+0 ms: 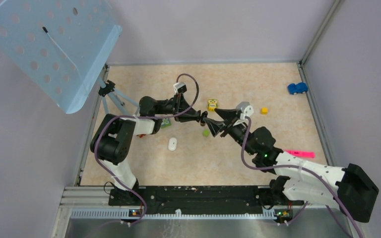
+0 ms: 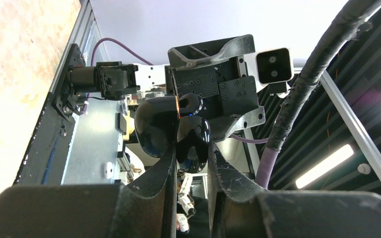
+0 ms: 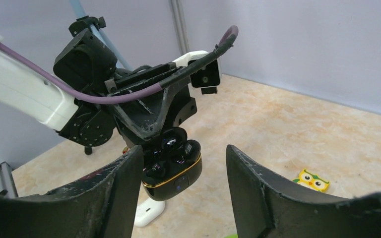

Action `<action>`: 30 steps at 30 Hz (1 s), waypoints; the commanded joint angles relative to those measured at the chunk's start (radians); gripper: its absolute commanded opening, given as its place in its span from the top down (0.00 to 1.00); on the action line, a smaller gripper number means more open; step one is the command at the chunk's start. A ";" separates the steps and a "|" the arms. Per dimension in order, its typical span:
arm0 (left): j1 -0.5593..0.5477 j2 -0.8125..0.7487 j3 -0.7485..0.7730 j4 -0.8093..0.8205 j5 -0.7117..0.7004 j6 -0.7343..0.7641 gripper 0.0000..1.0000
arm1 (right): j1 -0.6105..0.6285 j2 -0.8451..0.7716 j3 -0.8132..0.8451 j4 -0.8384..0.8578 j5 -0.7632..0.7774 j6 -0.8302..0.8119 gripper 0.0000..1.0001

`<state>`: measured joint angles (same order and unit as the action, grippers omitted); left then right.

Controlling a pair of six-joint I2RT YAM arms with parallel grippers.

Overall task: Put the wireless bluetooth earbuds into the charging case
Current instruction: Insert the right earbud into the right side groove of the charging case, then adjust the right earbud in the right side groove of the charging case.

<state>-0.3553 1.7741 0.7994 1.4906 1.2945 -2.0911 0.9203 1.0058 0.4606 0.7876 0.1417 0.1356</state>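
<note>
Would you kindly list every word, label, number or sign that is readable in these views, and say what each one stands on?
No text can be read in any view.
Charging case: a small mark on its front, too blurred to read.
Owl toy: a printed face only, no letters.
Pink stick: too small to show any print.

Top external: high behind bases (image 1: 124, 196), overlooks whole table (image 1: 258, 84). Left wrist: close, faces right arm (image 2: 213, 89). Right wrist: close, faces left arm (image 3: 84, 64). Both share charging case (image 3: 176, 178).
</note>
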 commanded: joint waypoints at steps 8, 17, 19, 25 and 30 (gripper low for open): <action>0.005 -0.035 0.010 -0.099 0.005 0.097 1.00 | 0.012 -0.065 0.069 -0.095 0.113 0.087 0.38; 0.005 -0.125 0.063 -0.568 0.025 0.446 1.00 | -0.054 -0.081 0.186 -0.386 0.227 0.328 0.55; 0.005 -0.136 0.076 -0.634 0.026 0.492 1.00 | -0.087 -0.066 0.208 -0.463 0.230 0.375 0.69; 0.005 -0.139 0.083 -0.662 0.027 0.508 1.00 | -0.151 0.055 0.298 -0.610 0.115 0.422 0.82; 0.005 -0.147 0.081 -0.669 0.023 0.513 1.00 | -0.149 0.112 0.327 -0.577 0.035 0.406 0.84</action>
<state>-0.3546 1.6711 0.8524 0.8268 1.3121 -1.6176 0.7757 1.0950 0.7273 0.2131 0.2588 0.5293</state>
